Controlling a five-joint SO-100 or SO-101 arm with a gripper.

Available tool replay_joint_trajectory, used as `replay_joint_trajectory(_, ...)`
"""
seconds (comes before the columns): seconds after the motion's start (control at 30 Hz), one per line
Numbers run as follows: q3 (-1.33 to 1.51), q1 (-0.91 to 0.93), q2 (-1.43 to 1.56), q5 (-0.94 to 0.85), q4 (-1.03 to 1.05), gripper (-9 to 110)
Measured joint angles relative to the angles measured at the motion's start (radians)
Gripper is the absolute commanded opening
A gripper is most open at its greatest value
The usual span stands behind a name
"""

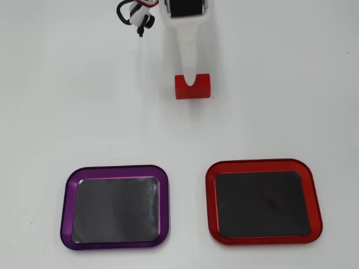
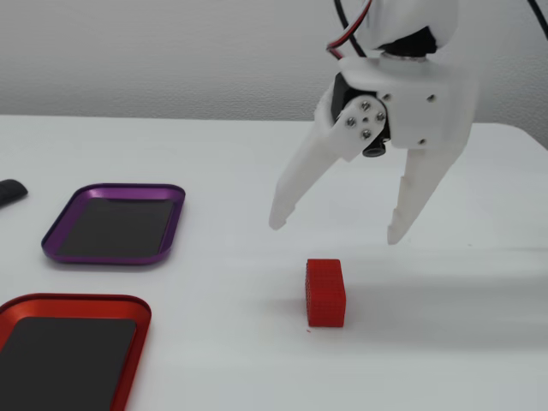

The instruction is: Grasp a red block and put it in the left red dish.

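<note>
Red block (image 2: 325, 293) sat alone on the white bench (image 2: 214, 248), well apart from both trays. Hand (image 2: 336, 229) hung above it, fingers spread wide, nothing held; tips clear of the block in the fixed view. Overhead view showed one white finger (image 1: 190, 56) overlapping the block's (image 1: 192, 89) far edge. Red-rimmed dish (image 1: 262, 203) lay near and right in that view, purple-rimmed tray (image 1: 116, 206) near and left; both empty. Block looked rigid, light, probably plastic, its textured faces likely giving fair grip. Best hold judged across the two long side faces, low and centred, so it would not twist.
</note>
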Motion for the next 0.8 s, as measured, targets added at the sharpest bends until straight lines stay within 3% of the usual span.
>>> replay_joint_trajectory(0.33, -0.035, -0.017, -0.181, -0.005, -0.029, 35)
replay_joint_trajectory(0.8, 0.041, -0.009, -0.195, -0.006, -0.198, 35)
